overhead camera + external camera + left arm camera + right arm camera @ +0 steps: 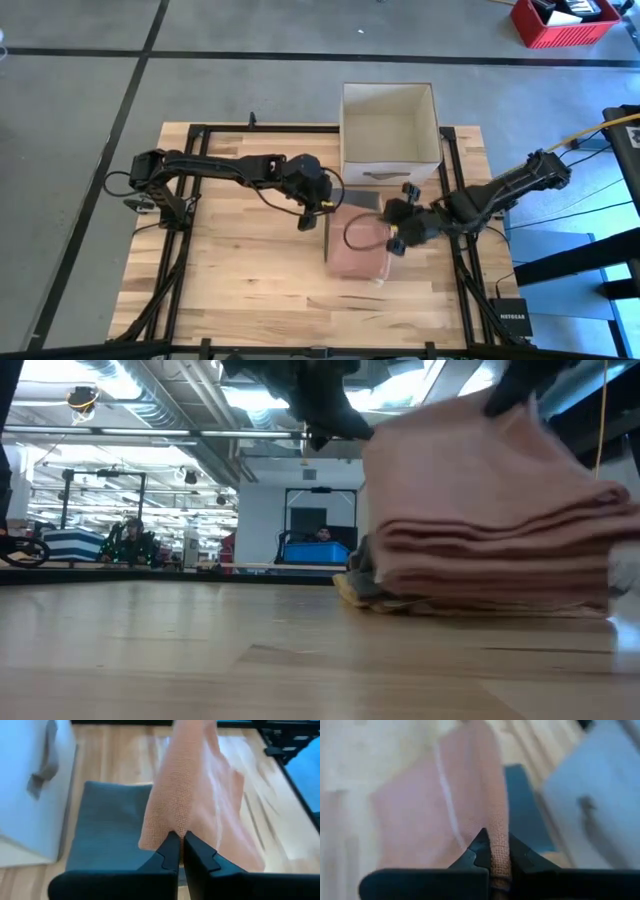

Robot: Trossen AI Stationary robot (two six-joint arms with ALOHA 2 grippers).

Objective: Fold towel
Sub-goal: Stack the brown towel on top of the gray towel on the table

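Grippers left and right pinch towel edges.

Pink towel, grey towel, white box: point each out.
pink towel (358, 258), high view, its flat top.
grey towel (107, 822), left wrist view, its bare surface.
white box (390, 130), high view, its inner floor.

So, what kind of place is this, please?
Probably a robotics lab or workshop hall: a concrete floor marked with dark lines, exposed ceiling ducts, and people sitting at workstations behind the wooden table.
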